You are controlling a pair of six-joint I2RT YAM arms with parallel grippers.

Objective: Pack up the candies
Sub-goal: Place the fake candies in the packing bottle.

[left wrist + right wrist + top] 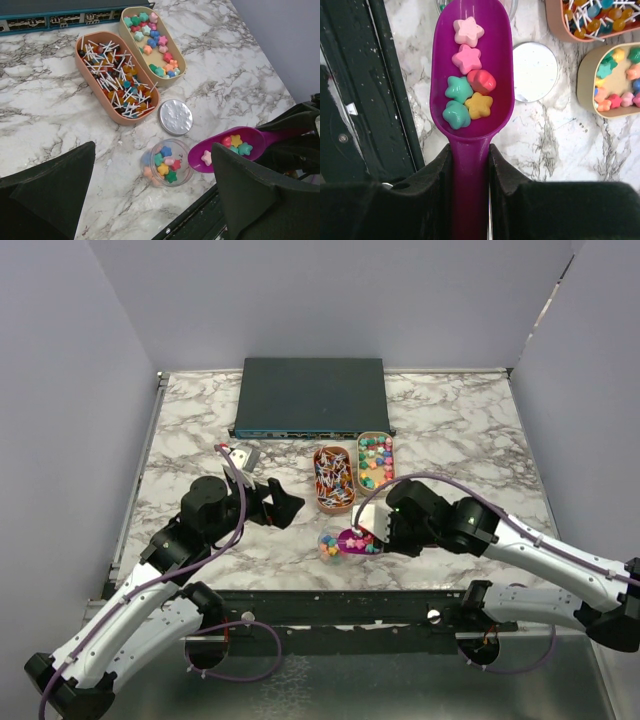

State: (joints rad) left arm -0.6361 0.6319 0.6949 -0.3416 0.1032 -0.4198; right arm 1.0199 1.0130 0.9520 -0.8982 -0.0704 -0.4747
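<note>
Two tools: the left tool (288,506) and the right tool (470,155). One purple scoop (495,45) carries six candies (466,58): two pink, two teal, one red, one yellow. One clear jar (191,165) has at least seven more inside. One silver lid (175,117). Two oval trays stand on the counter (240,85): a lollipop tray (111,114), its lollipops (117,75) too tangled to count, and a candy tray (154,57) with roughly twenty stars. One dark box (310,395).
</note>
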